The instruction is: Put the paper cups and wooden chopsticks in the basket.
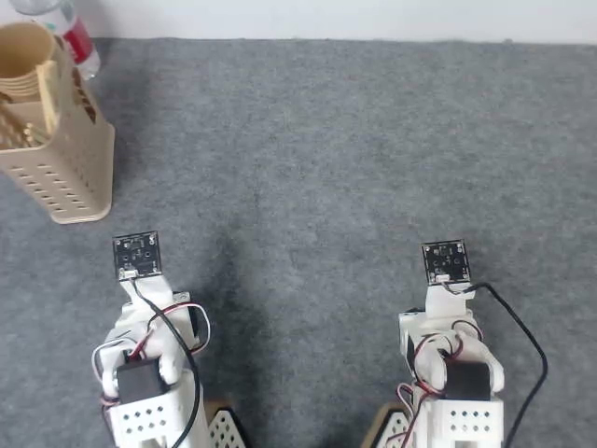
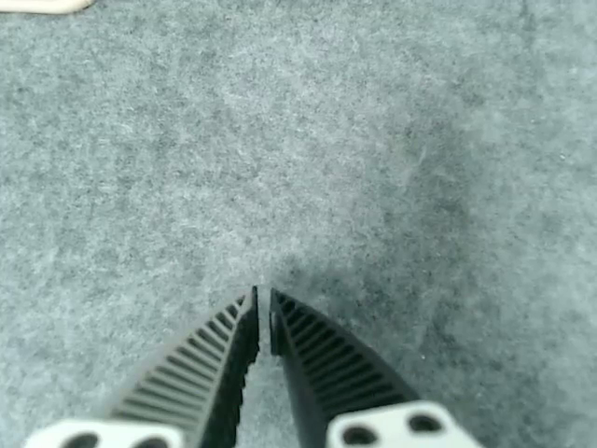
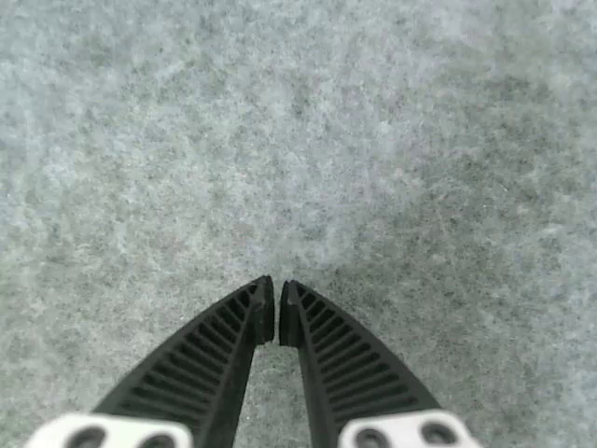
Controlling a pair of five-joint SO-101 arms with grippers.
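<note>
Pinched shut, empty, over the mat (image 1: 326, 140): left gripper (image 2: 262, 303) and right gripper (image 3: 277, 294). Already in the basket (image 1: 70, 177), far left: cups (image 1: 23, 56) and chopsticks (image 1: 46, 93). Likely light, crushable; grip cups at rim, chopsticks mid-length.

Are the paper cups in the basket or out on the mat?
In. The stacked paper cups stand inside the basket, their rims showing within its open top.

The grey, felt-covered table (image 1: 354, 140) lies in front of me. On it, at the far left corner, stands a beige basket (image 1: 70, 182), and just behind the basket is a bottle (image 1: 82, 45) with a red label.
</note>
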